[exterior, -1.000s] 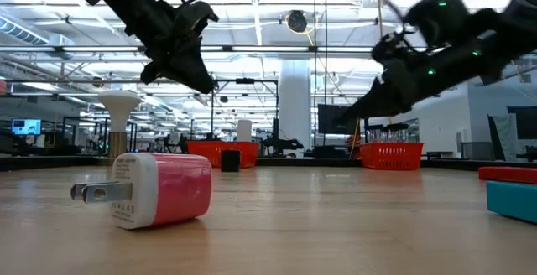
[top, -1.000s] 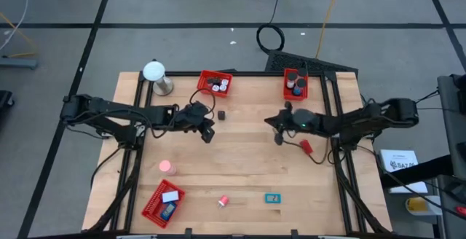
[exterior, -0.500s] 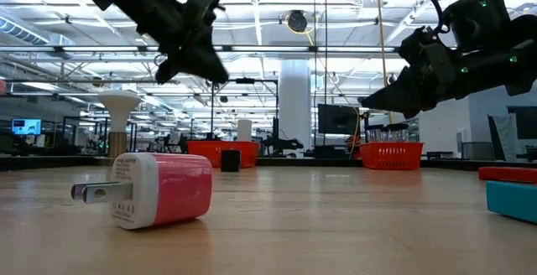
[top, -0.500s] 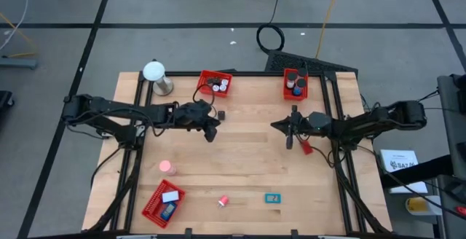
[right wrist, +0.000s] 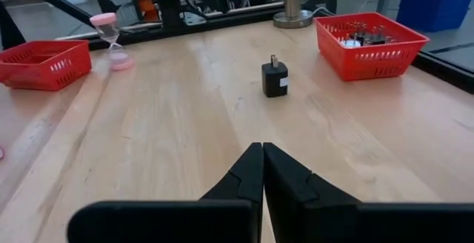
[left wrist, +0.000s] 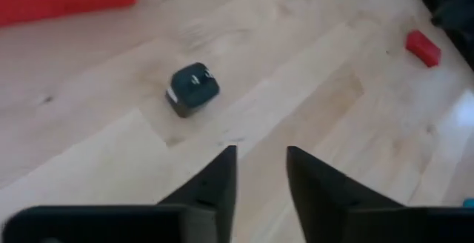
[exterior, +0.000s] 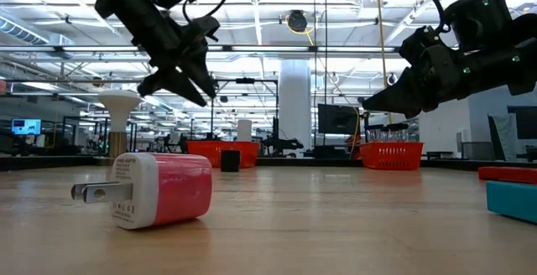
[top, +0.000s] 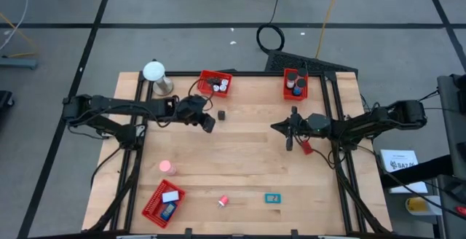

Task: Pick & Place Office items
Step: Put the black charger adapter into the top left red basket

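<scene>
Left tool is held above the worktop, just beside the black charger cube; its fingers are seen slightly spread with a gap between them, nothing pinched. In the left wrist view the cube is seen lying on the wood ahead of the fingers, apart from them.

Right tool is held over the right-centre of the worktop, fingers pressed together, nothing gripped. A small red piece is seen just beside it.

Remaining office items as placed:
- pink-and-white plug adapter lies on its side near the low camera, prongs pointed sideways
- pink hourglass sits toward the left side
- blue flat piece lies near the front edge, right of the plug adapter

Red trays: one at the back centre, one at the back right, one at the front left, each loaded with small items. A white ball on a silver stand is placed at the back left corner.
</scene>
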Tool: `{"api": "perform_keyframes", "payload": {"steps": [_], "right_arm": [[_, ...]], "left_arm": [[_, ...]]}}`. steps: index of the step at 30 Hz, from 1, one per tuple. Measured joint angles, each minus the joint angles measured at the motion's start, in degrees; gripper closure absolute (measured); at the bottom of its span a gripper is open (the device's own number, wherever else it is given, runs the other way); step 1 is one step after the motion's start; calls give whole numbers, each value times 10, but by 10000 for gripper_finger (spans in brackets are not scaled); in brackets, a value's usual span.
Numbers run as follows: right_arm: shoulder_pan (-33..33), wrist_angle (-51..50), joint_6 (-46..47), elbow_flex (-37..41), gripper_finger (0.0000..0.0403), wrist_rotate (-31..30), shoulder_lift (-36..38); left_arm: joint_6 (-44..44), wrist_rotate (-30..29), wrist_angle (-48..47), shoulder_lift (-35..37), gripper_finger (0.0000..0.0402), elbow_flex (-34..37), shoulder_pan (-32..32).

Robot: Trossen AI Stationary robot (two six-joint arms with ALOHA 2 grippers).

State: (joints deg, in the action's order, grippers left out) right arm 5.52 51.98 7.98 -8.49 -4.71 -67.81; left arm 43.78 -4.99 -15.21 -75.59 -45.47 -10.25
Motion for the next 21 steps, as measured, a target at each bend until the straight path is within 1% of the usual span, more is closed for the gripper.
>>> {"api": "perform_keyframes", "payload": {"steps": [4, 7, 10, 14, 16, 19, 21], "right_arm": [[0, 0, -1, 0, 402, 0, 0], [0, 0, -1, 0, 402, 0, 0], [0, 0, -1, 0, 402, 0, 0], [0, -1, -1, 0, 402, 0, 0], [0, 0, -1, 0, 402, 0, 0], [0, 0, -1, 0, 402, 0, 0], [0, 0, -1, 0, 402, 0, 0]], "left_arm": [[14, 9, -21, -27, 208, -20, -16], [14, 23, -61, -74, 168, -73, -23], [8, 22, -133, -135, 137, -139, -26], [-6, 18, -218, -211, 108, -232, -35], [-16, 1, -258, -244, 98, -273, -38], [-25, -26, -296, -284, 88, -321, -43], [-32, -31, -305, -302, 83, -342, -49]]}}
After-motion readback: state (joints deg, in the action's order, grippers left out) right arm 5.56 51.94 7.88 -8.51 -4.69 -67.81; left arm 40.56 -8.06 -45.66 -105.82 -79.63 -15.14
